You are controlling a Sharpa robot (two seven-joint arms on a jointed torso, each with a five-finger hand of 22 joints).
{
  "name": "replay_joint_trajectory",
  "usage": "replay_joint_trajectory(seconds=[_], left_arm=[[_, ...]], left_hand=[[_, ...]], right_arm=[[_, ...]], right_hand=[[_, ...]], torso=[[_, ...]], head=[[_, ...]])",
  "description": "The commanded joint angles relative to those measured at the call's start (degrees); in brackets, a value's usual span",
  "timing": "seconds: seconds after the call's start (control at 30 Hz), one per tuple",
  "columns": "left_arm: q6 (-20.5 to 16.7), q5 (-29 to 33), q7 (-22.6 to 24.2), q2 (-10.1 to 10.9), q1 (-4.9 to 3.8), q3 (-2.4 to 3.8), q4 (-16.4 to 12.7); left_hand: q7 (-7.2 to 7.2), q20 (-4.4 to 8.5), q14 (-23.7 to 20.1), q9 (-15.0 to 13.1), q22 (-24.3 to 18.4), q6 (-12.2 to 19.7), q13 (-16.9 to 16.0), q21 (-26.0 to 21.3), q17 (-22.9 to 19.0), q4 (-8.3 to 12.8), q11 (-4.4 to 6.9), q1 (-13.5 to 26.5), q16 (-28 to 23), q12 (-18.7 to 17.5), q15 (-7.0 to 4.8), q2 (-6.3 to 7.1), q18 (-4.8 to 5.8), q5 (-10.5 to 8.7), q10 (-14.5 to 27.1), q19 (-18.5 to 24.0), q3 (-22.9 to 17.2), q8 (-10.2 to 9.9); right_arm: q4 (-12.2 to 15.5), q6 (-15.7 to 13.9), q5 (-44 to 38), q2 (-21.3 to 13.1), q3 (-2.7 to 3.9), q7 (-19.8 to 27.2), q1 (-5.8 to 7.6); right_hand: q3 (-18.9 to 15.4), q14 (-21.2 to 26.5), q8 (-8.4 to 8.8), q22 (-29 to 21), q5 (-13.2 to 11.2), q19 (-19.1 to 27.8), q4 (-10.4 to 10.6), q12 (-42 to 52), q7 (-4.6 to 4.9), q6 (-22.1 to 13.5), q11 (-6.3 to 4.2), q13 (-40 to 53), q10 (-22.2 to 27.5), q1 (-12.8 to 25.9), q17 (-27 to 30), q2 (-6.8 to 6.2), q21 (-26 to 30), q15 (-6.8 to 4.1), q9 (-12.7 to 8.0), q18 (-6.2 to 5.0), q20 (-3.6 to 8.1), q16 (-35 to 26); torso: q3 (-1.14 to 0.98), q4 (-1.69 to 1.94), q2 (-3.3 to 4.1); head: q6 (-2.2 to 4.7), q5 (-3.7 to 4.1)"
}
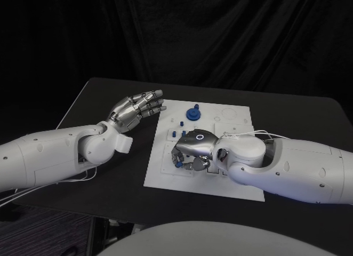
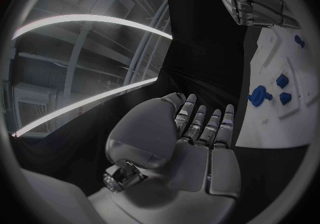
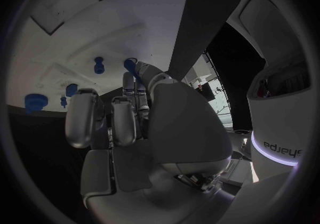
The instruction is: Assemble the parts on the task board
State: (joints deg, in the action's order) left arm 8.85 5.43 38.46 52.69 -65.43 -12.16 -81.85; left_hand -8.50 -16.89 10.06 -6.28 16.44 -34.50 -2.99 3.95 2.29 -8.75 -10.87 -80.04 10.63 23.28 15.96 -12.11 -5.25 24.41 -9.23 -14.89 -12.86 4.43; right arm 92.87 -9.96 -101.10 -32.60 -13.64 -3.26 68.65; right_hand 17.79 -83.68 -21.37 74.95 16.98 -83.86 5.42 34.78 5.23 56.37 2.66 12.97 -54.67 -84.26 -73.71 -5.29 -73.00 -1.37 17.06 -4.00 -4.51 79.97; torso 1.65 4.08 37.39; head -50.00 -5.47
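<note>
Task board [image 1: 223, 184] lies under the right hand [image 1: 189, 154], fingers curled down.

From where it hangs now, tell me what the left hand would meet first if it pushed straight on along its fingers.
The left hand points toward the board's far left corner. Its fingertips would probably pass over the task board edge and reach the large blue part first, though its height above the board is unclear.

The word "sharpa" reads upside down on the right arm's white shell [image 3: 283, 146], above a glowing ring.
</note>
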Motion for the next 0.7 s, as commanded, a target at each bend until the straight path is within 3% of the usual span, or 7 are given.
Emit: replay_joint_trajectory(seconds=[0.03, 0.6, 0.7], left_arm=[[0.86, 0.24, 0.19, -0.17, 0.12, 0.06, 0.05], [0.90, 0.24, -0.31, -0.36, 0.16, 0.06, 0.50], [0.89, 0.24, -0.35, -0.39, 0.17, 0.06, 0.55]], left_hand=[[-0.32, 0.10, 0.24, 0.04, -0.08, 0.08, -0.06, 0.04, 0.07, 0.02, -0.49, 0.21, 0.19, 0.13, 0.20, -0.30, 0.98, 0.39, 0.01, 0.06, -0.31, 0.26], [-0.34, 0.10, 0.22, 0.04, -0.08, 0.04, -0.06, 0.03, 0.06, 0.00, -0.50, 0.27, 0.19, 0.13, 0.21, -0.28, 0.99, 0.39, 0.02, 0.05, -0.37, 0.26], [-0.37, 0.10, 0.20, 0.05, -0.11, 0.11, -0.05, 0.03, 0.06, -0.02, -0.51, 0.31, 0.19, 0.06, 0.21, -0.27, 0.99, 0.37, 0.06, 0.07, -0.42, 0.25]], right_arm=[[-0.19, 0.46, 0.56, 0.02, -0.09, -0.50, -0.37], [-0.31, 0.19, 1.85, 0.36, -0.09, -0.48, -0.59], [-0.48, 0.63, 1.99, 0.46, -0.09, -1.03, -0.59]], right_hand=[[0.21, -1.80, -0.17, 10.13, -0.33, -0.51, -0.11, -0.26, 0.67, 0.90, -0.09, -0.05, -0.32, 0.28, -0.09, 0.30, 0.23, -0.24, 9.15, 0.25, 0.09, -0.24], [0.22, -1.72, -0.03, 10.06, -0.42, -0.42, -0.14, -0.51, 0.67, 0.88, -0.07, -0.11, -0.40, 0.36, 0.16, 0.32, 0.45, -0.25, 9.22, 0.19, 0.11, -0.41], [0.33, -1.49, 1.35, 9.86, -0.71, -0.11, -0.14, -1.62, 1.07, -0.61, 0.33, -0.37, 0.17, 0.70, 0.63, 0.22, 1.11, 0.06, 8.99, 0.08, -0.02, -0.77]], torso=[[0.03, 0.00, 0.00], [0.05, -0.06, 0.01], [0.03, 0.03, 0.00]], head=[[0.00, -0.03], [0.00, -0.17], [0.00, -0.03]])
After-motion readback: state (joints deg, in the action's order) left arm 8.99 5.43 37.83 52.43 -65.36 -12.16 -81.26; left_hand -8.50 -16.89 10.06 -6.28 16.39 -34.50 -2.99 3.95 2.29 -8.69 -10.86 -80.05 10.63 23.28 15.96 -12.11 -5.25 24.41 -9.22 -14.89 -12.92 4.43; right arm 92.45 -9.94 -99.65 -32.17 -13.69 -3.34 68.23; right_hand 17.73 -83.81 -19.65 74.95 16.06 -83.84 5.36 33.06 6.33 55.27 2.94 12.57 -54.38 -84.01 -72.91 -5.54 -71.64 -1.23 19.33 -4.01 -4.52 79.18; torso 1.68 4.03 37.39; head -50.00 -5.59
